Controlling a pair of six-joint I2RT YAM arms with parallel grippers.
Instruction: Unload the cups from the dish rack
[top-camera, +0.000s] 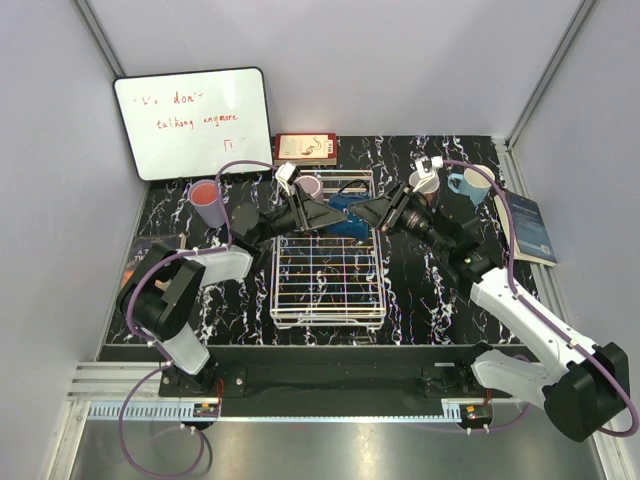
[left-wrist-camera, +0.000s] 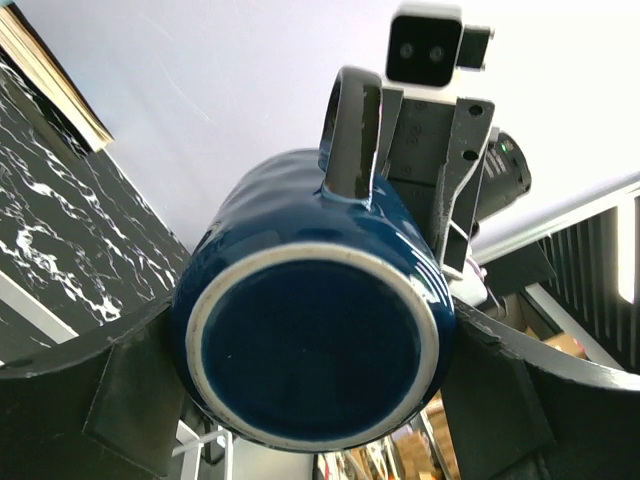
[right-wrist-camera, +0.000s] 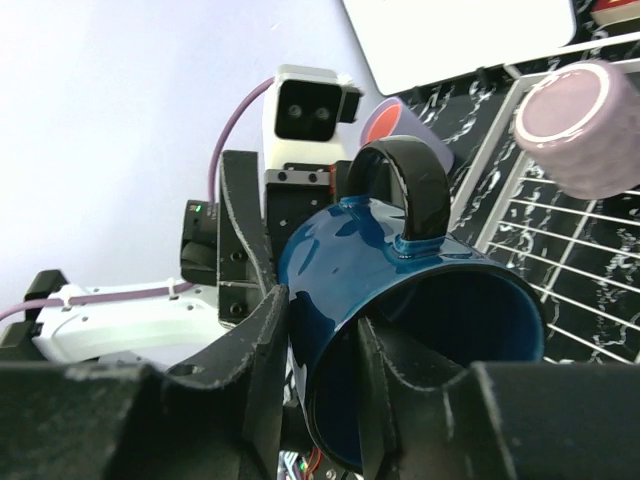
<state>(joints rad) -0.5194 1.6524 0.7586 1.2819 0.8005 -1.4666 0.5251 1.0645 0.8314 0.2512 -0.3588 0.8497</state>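
A dark blue mug (top-camera: 350, 216) hangs on its side above the far end of the white wire dish rack (top-camera: 330, 290), held between both grippers. My left gripper (top-camera: 325, 213) is shut on its base end, fingers on both sides of the body (left-wrist-camera: 315, 400). My right gripper (top-camera: 385, 213) is shut on the mug's wall at the rim, one finger inside and one outside (right-wrist-camera: 320, 370). A lavender cup (top-camera: 310, 186) lies in the rack's far left corner, also in the right wrist view (right-wrist-camera: 585, 125). A salmon pink cup (top-camera: 207, 201) and a light blue mug (top-camera: 470, 184) stand on the table.
A whiteboard (top-camera: 192, 120) leans at the back left. A red book (top-camera: 306, 148) lies behind the rack and a dark blue book (top-camera: 530, 226) at the right edge. Walls close in on three sides.
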